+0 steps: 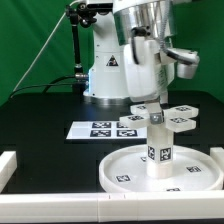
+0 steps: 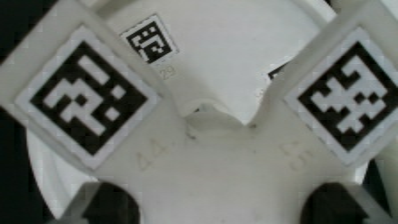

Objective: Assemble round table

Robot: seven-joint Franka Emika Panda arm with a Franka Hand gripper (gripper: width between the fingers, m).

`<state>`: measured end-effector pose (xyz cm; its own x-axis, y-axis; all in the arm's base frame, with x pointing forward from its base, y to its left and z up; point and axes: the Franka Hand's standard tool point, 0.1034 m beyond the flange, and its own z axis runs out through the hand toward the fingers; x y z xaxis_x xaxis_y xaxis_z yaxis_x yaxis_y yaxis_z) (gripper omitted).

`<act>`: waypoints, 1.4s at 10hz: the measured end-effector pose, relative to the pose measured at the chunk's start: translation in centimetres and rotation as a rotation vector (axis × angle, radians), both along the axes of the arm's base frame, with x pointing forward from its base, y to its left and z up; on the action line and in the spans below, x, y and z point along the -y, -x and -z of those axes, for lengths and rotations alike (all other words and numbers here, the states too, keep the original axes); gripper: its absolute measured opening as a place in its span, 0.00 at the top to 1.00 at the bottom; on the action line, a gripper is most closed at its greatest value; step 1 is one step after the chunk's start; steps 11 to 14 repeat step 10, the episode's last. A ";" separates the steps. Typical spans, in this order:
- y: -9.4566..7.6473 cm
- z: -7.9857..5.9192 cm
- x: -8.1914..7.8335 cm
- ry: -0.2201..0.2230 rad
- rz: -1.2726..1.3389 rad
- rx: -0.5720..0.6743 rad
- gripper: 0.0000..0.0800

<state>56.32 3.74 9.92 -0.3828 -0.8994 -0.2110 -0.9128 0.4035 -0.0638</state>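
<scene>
The large round disc [image 1: 128,163] lies on the black table with its rim up. The short thick post [image 1: 160,150] stands upright in its middle and shows tags on its side. The cross-shaped piece [image 1: 178,121] is level right at the post's top; I cannot tell whether it rests on the post. My gripper [image 1: 158,110] comes straight down on the cross's centre and is shut on it. In the wrist view the cross [image 2: 196,140] fills the picture, with two tagged arms spreading away. My dark fingertips [image 2: 111,205] press on both sides of its white middle, and the gripper [image 2: 222,206] is around it.
The marker board [image 1: 103,128] lies flat behind the disc, toward the exterior view's left. The robot's white base [image 1: 105,70] stands behind it. A white rail [image 1: 8,165] borders the table at the exterior view's left, and another [image 1: 60,213] runs along the front.
</scene>
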 end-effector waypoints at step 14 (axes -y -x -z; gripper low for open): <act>-0.3 -2.6 -0.7 -0.031 -0.049 0.015 0.19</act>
